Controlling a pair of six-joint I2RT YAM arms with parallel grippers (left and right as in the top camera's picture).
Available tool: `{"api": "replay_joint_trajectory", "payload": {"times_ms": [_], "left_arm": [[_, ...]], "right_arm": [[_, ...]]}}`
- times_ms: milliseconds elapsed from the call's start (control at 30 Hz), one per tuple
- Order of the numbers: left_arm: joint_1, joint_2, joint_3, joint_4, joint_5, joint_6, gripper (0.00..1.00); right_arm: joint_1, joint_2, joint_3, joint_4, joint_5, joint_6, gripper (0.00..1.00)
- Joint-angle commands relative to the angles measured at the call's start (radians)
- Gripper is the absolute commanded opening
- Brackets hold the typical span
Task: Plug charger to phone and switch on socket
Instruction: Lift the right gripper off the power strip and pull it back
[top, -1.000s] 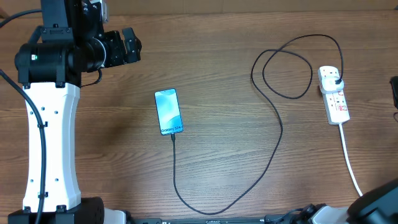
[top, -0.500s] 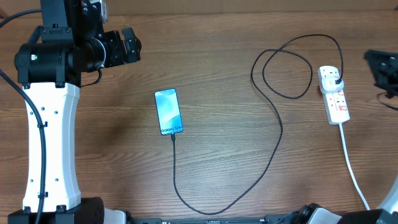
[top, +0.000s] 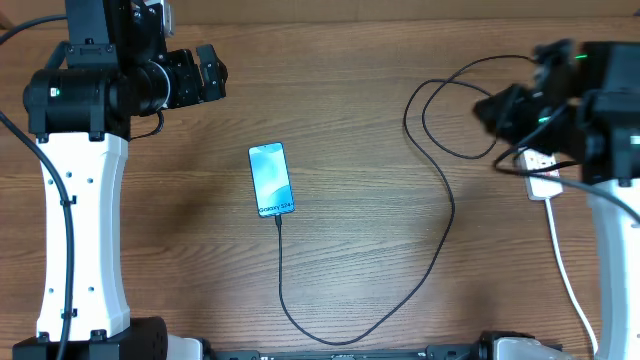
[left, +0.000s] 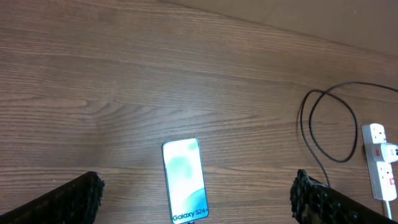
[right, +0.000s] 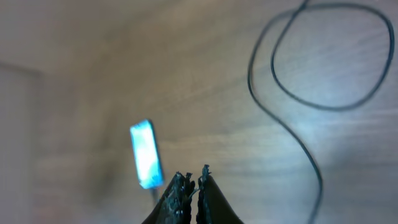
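The phone (top: 271, 179) lies face up mid-table, screen lit; it also shows in the left wrist view (left: 185, 181) and blurred in the right wrist view (right: 146, 155). The black charger cable (top: 449, 215) meets the phone's near end, curves along the front edge and rises into a loop (top: 460, 112) at back right. Only the near end of the white socket (top: 546, 183) shows under my right arm; the whole strip shows in the left wrist view (left: 379, 163). My right gripper (top: 483, 110) hangs shut and empty over the cable loop, its tips (right: 191, 175) pressed together. My left gripper (left: 198, 186) stands wide open, high above the phone.
The socket's white cord (top: 566, 272) runs from the strip toward the front right edge. My left arm's white column (top: 80, 230) fills the left side of the table. A pale wall edge (left: 311, 25) borders the far side.
My right arm has swung in from the right edge and now covers most of the socket and its plug. The left arm, phone and cable have not moved.
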Motion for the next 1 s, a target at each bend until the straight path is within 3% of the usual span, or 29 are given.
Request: {"api": "replay_joint_trajectory", "payload": {"times_ms": [0,333,467,533,633,967], "left_arm": [[-0.008,0.010,0.011,0.004,-0.009,0.015,1.00],[-0.006,0.011,0.011,0.004,-0.010,0.016,1.00],[-0.006,0.011,0.011,0.004,-0.010,0.015,0.99],[-0.007,0.011,0.011,0.004,-0.010,0.015,1.00],[-0.006,0.011,0.011,0.004,-0.010,0.016,1.00],[-0.007,0.011,0.011,0.004,-0.009,0.015,1.00]], "right_arm": [[0.092,-0.024,0.024,-0.043,0.193,-0.021,0.08],[0.192,-0.211,0.011,-0.147,0.321,-0.003,0.38],[0.191,-0.355,-0.074,-0.130,0.328,-0.042,0.60],[0.191,-0.408,-0.126,-0.116,0.329,-0.046,0.63],[0.191,-0.502,-0.230,-0.099,0.328,-0.039,1.00],[0.191,-0.518,-0.251,-0.174,0.283,-0.037,1.00]]}}
